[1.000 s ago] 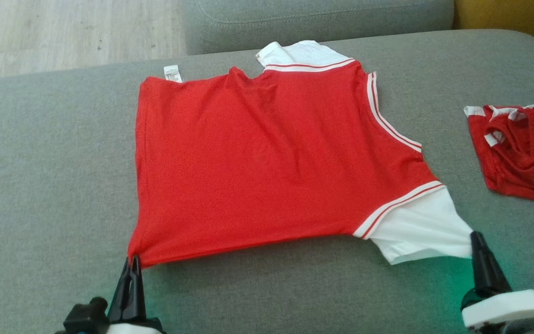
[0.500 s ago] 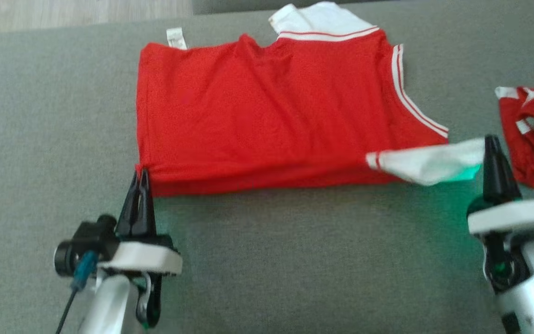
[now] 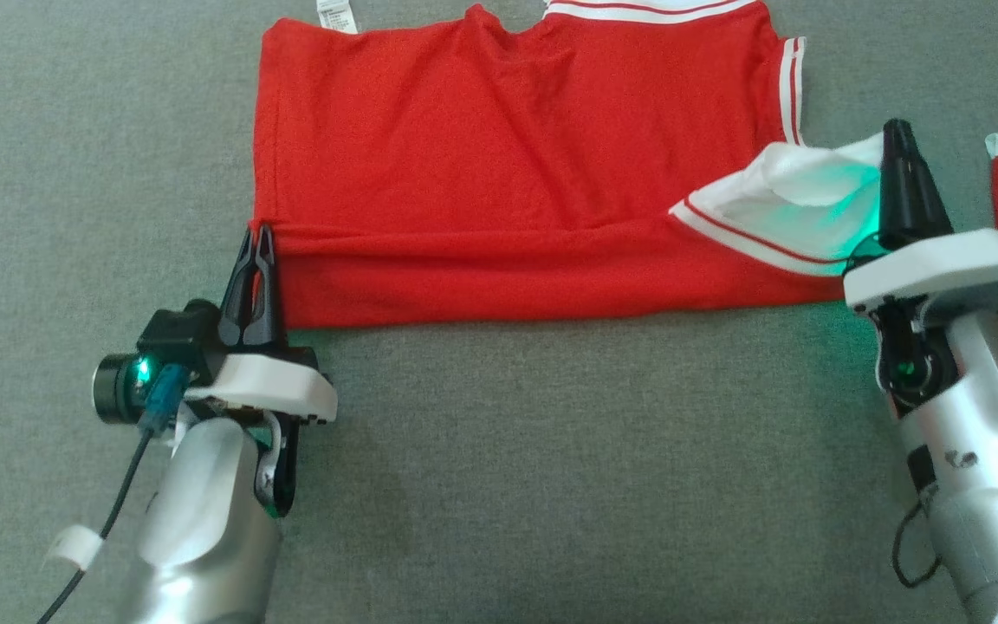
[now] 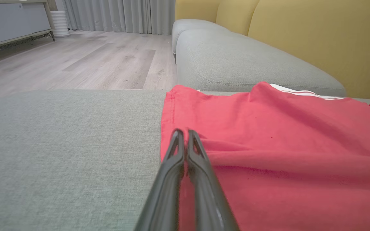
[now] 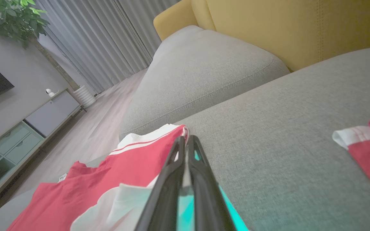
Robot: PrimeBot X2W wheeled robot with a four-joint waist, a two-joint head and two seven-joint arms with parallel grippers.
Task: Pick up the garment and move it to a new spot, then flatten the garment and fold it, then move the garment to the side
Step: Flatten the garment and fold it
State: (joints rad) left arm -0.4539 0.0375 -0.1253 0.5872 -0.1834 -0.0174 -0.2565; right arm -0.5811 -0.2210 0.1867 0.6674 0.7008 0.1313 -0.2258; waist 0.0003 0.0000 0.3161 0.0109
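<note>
Head camera looks steeply down; wrist cameras skim low, close, apparently toward the yellow backrest (image 4: 316,38); all share the red shirt (image 3: 499,156).

Left gripper (image 3: 258,238): two long black fingers (image 3: 241,299), tapering to points; white plate (image 3: 269,394) at their base. Black camera barrel (image 3: 118,387) beside the plate, green-lit; blue plug (image 3: 161,407); black cable (image 3: 109,529) with white tag (image 3: 74,546). Left forearm (image 3: 204,520) silver, rounded. Right gripper (image 3: 897,130): same build, green glow at base. Right forearm (image 3: 984,503) silver, dark scuffs (image 3: 958,458), thin black loop (image 3: 904,555) behind.
</note>
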